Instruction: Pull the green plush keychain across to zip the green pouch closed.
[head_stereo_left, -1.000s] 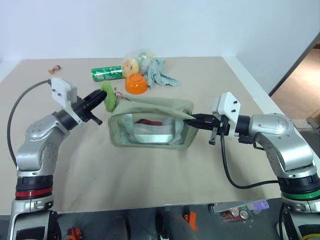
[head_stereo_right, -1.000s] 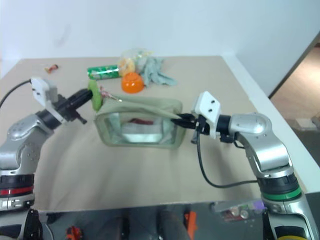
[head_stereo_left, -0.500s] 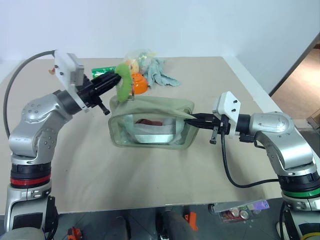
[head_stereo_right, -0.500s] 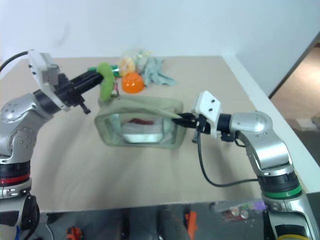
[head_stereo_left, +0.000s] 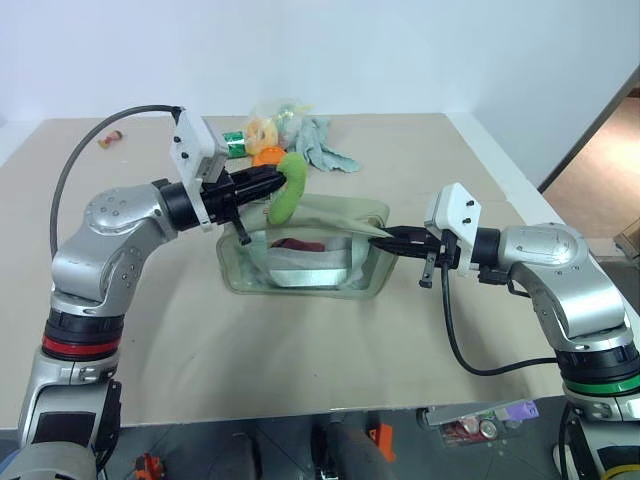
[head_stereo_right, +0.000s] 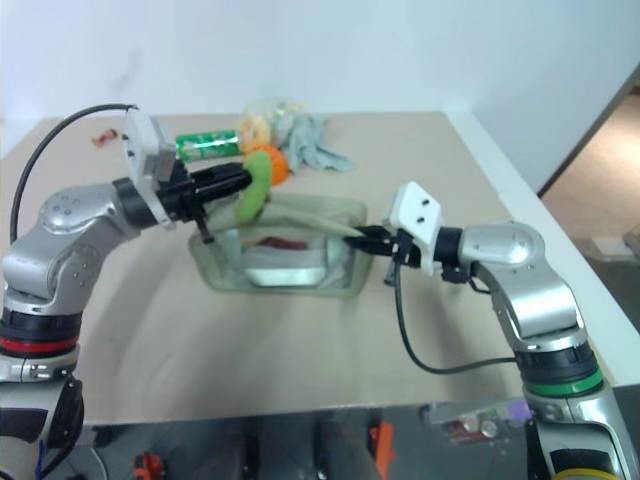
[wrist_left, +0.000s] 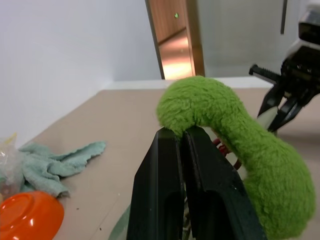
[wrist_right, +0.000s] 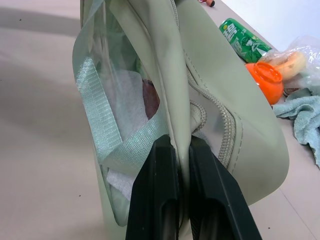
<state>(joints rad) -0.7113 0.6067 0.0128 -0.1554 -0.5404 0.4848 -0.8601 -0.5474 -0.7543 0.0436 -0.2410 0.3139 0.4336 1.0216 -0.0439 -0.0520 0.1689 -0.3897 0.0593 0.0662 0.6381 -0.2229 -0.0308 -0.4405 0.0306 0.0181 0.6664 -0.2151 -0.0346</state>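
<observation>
While zipping: both arms work against each other, frame centre.
Left gripper (head_stereo_left: 268, 182): clamped on fuzzy lime-green plush keychain ring (head_stereo_left: 287, 187), centre-left, to drag the slider.
Right gripper (head_stereo_left: 385, 238): pinching end of pale sage-green fabric pouch (head_stereo_left: 330, 214), anchoring it taut.
</observation>
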